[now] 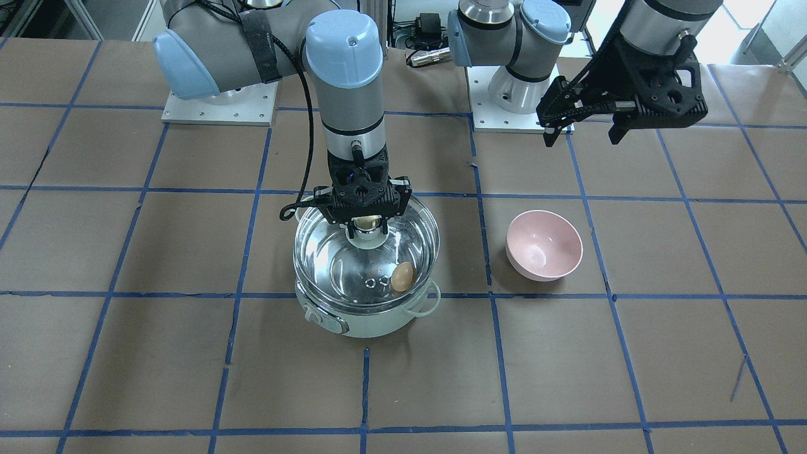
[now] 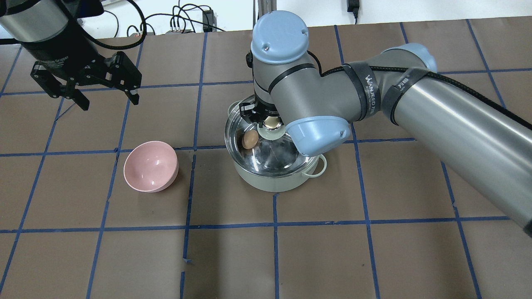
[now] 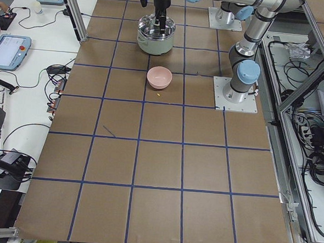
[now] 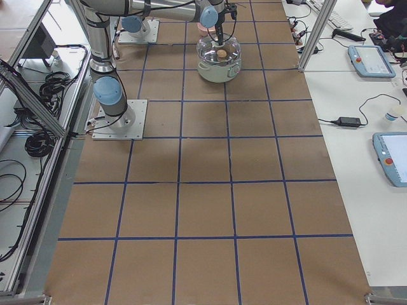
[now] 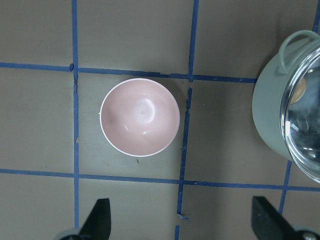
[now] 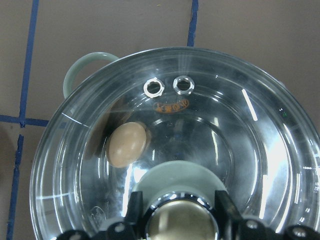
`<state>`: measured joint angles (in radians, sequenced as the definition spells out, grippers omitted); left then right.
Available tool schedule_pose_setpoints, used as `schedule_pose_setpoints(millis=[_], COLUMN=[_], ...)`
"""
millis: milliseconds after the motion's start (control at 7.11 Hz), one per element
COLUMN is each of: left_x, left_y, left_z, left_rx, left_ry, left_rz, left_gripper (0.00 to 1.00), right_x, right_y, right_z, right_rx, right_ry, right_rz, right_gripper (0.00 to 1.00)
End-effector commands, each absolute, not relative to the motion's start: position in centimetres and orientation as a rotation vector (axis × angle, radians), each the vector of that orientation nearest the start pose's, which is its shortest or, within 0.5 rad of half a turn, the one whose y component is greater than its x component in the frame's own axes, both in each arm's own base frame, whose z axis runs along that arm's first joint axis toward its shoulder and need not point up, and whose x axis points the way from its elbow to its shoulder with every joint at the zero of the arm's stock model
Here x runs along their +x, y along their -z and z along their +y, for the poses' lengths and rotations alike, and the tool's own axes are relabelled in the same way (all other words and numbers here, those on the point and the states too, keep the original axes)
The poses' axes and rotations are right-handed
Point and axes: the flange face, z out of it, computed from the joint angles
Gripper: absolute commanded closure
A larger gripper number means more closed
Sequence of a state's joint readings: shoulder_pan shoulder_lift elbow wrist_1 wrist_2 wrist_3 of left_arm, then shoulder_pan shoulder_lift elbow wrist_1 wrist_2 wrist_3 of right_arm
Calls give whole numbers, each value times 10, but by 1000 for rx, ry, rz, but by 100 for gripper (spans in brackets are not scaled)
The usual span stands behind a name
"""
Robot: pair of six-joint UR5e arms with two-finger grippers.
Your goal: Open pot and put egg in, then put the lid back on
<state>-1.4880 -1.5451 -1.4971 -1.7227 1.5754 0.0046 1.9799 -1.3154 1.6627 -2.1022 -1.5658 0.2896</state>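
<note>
The mint-green pot stands mid-table and also shows in the overhead view. The tan egg lies inside it on the steel bottom, seen through the glass in the right wrist view. The clear glass lid covers the pot. I cannot tell if it rests on the rim or hangs just above. My right gripper points straight down and is opening around the lid's beige-gold knob. My left gripper is open and empty, high above the table beyond the bowl.
A pink bowl stands empty beside the pot, about one grid square away, and shows below my left gripper. Blue tape lines grid the brown table. The arm bases stand at the far edge.
</note>
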Motion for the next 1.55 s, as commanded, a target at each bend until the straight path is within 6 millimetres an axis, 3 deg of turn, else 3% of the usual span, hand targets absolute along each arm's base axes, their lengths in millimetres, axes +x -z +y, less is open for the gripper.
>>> schedule_pose_setpoints(millis=[0, 422, 985, 1126, 1407], left_x=[-93, -93, -93, -93, -93], left_y=[-520, -521, -519, -519, -519], left_z=[-483, -483, -483, -483, -483], left_rx=[-125, -125, -125, -125, -125], left_ry=[-87, -84, -87, -87, -87], left_rz=[3136, 3137, 3137, 3137, 3137], left_gripper=[0, 0, 0, 0, 0], right_x=[357, 356, 326, 318, 263], right_y=[-361, -363, -388, -402, -440], right_z=[-492, -494, -516, -515, -522], right_rx=[-189, -186, -92, -73, 70], right_ry=[266, 274, 324, 354, 372], right_rz=[3057, 3057, 3050, 3044, 3046], right_gripper=[39, 36, 34, 32, 19])
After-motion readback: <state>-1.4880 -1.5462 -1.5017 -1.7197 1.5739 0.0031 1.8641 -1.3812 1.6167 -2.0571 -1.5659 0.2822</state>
